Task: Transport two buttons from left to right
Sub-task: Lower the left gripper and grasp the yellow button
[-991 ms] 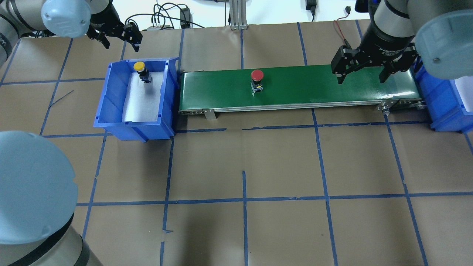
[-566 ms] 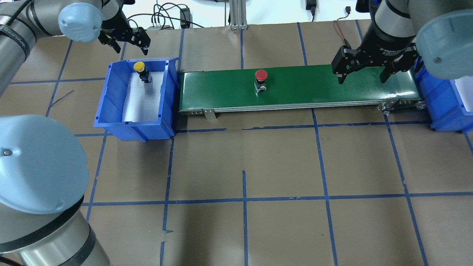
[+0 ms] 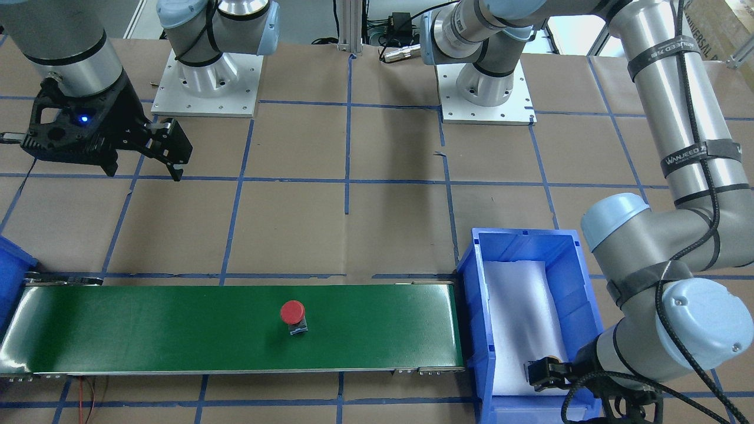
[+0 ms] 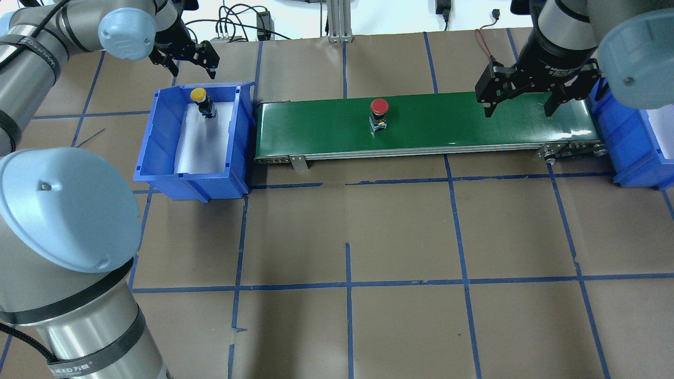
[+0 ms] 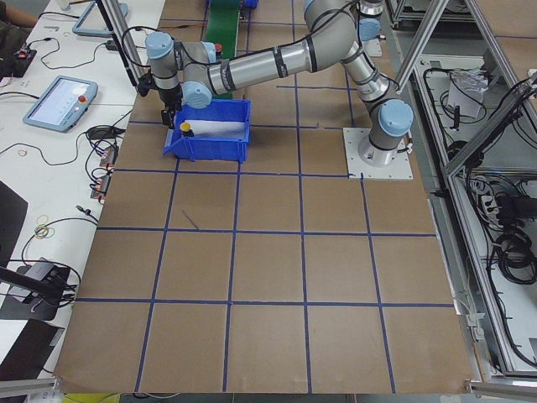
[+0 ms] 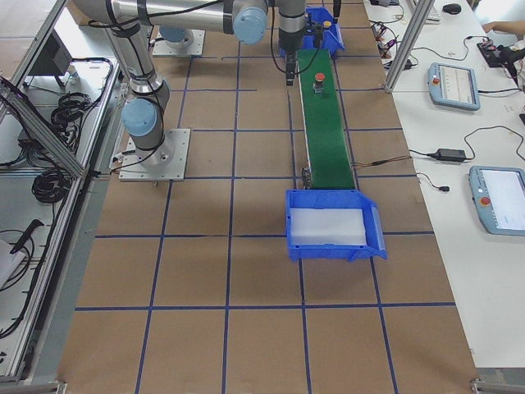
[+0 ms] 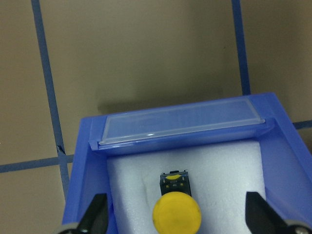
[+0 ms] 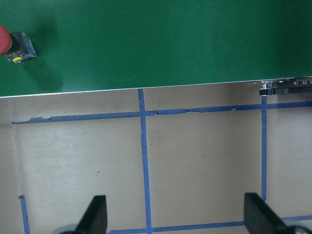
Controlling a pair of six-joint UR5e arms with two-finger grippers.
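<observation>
While the left gripper (image 4: 192, 70) hangs open above the yellow button (image 4: 198, 95) in the blue bin (image 4: 158, 138), the red button (image 4: 379, 107) stands on the belt (image 4: 474, 122); the open right gripper (image 4: 518, 109) might close badly and topple it.

The left hand (image 4: 190, 67), fingers spread, hangs just beyond the yellow button (image 4: 199, 95) in the blue bin (image 4: 158, 137). The red button (image 4: 379, 107) stands on the green belt (image 4: 316, 126), well left of the right hand (image 4: 518, 108), whose fingers seem spread too.

Brown table (image 4: 400, 231) gridded with blue tape (image 4: 348, 316); white bench (image 6: 492, 312) holds teach pendants (image 6: 454, 85).
</observation>
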